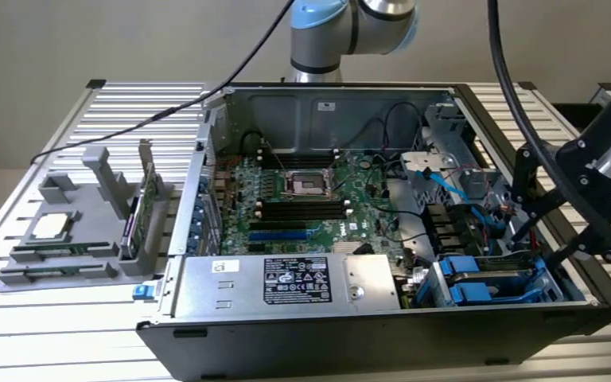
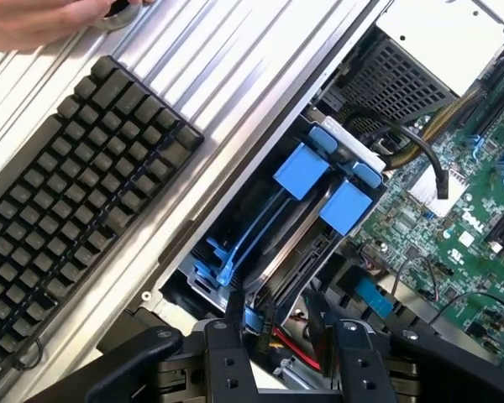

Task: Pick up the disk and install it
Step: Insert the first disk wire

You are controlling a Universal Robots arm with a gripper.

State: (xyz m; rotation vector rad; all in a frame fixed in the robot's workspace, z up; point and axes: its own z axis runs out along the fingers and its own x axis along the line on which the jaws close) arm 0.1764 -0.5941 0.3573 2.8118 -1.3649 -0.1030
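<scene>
The disk (image 1: pixel 493 278) lies in the drive bay at the front corner of the open computer case (image 1: pixel 317 103), on the exterior view's right; its bright blue carrier frames a grey strip. In the wrist view the disk's blue end tabs (image 2: pixel 304 171) sit side by side at the bay's mouth, with a silver edge running back from them. My gripper (image 1: pixel 528 231) hangs just above that bay, by the case's side wall. Its two black fingers (image 2: pixel 227 357) stand apart with nothing between them, and my gripper (image 2: pixel 290 357) is open and clear of the carrier.
A silver power supply (image 1: pixel 295 282) with a black-and-white label fills the case front beside the bay. Blue and red cables (image 2: pixel 235 252) run behind the bay. A black keyboard (image 2: pixel 76 193) and a person's hand (image 2: pixel 42 17) are outside the case. A grey fixture (image 1: pixel 83 231) holds a chip and cards.
</scene>
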